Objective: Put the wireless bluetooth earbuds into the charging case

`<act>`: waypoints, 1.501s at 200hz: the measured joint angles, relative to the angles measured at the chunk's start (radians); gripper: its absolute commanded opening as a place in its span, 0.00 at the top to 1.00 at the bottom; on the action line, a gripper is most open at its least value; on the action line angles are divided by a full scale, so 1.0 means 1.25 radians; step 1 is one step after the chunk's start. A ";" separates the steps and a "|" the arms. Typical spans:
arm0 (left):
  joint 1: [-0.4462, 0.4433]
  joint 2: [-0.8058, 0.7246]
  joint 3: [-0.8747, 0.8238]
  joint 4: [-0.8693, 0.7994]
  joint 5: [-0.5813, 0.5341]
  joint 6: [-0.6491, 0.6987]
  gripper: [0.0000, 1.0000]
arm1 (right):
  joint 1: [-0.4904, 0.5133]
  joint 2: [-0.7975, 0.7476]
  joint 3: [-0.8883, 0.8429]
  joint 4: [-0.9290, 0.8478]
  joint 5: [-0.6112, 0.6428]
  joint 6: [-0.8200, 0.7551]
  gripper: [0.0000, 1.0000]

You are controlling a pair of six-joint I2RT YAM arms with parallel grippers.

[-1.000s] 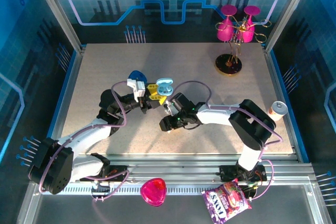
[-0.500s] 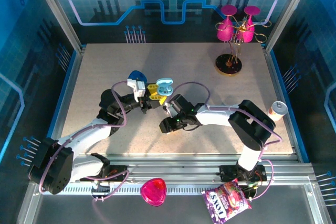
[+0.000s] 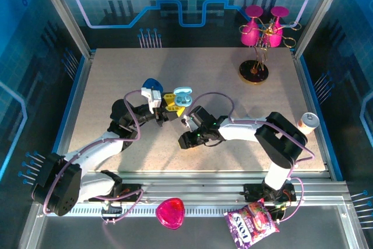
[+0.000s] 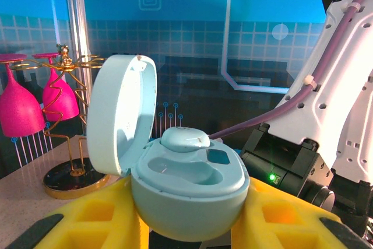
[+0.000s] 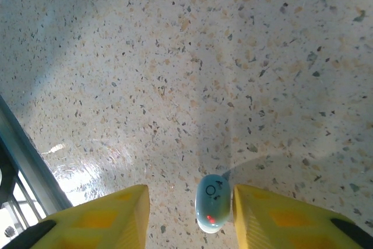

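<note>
My left gripper [image 4: 189,225] is shut on the pale-blue charging case [image 4: 189,193], its yellow fingers [image 4: 87,220] pressing both sides. The lid [image 4: 119,118] stands open to the back. One of the earbuds [image 4: 183,139] sits in the far socket, and the near socket is empty. From above, the case [image 3: 183,95] hangs over the middle of the table. My right gripper [image 5: 189,205] points down at the table, open, around a second earbud [image 5: 213,202] with a red light. That earbud lies close against the right finger [image 5: 280,217], with a gap to the left one. The right gripper [image 3: 186,135] is just below the case in the top view.
A dark blue case [image 3: 151,83] lies behind the left gripper. A stand with pink glasses [image 3: 262,33] is at the back right, and an orange cup [image 3: 308,122] at the right edge. A pink case [image 3: 171,212] and a snack bag [image 3: 252,223] lie beyond the front rail [image 5: 17,161].
The right gripper's fingers have drawn closer together around the earbud on the table, and its wrist has shifted slightly toward the front right. The left gripper and the case have not moved.
</note>
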 measured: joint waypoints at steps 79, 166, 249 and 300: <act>0.000 0.000 0.000 0.000 0.000 0.001 0.73 | 0.000 0.002 0.000 0.000 0.001 0.002 0.62; 0.000 0.000 0.000 0.000 0.000 0.001 0.73 | 0.000 0.020 0.000 -0.002 0.010 0.002 0.71; 0.000 0.000 -0.003 0.000 0.000 0.001 0.73 | -0.001 0.007 -0.016 -0.006 0.029 0.005 0.77; 0.000 0.001 -0.003 0.000 -0.001 0.014 0.73 | -0.060 -0.148 -0.078 -0.031 0.077 0.010 0.78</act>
